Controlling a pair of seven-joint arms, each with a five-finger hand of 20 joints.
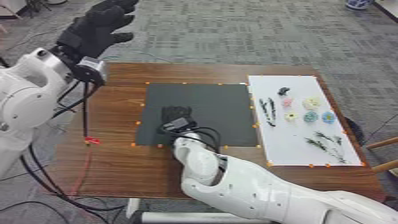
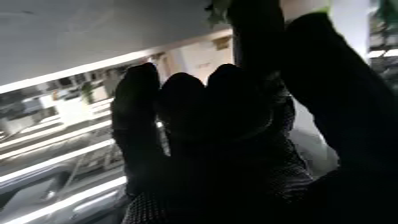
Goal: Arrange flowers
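In the head view my left hand (image 1: 96,29) is raised beyond the table's left back corner, its fingers spread and nothing in it. My right hand (image 1: 176,114) lies low over the left part of the dark mat (image 1: 209,102), fingers mostly curled closed. In the right wrist view this hand (image 2: 231,150) is a dark silhouette; a small green bit (image 2: 216,12) shows beside one finger. On the white board (image 1: 271,145) lie a pink flower (image 1: 287,101), a cream flower (image 1: 311,103), a yellow flower (image 1: 290,116), blue flowers (image 1: 328,117) and green sprigs (image 1: 329,146).
Dark thin stems (image 1: 267,111) and a small black item (image 1: 283,91) also lie on the white board. Orange markers edge mat and board. A red item (image 1: 91,140) is near the left edge of the wooden table (image 1: 115,170). Cables hang at the left.
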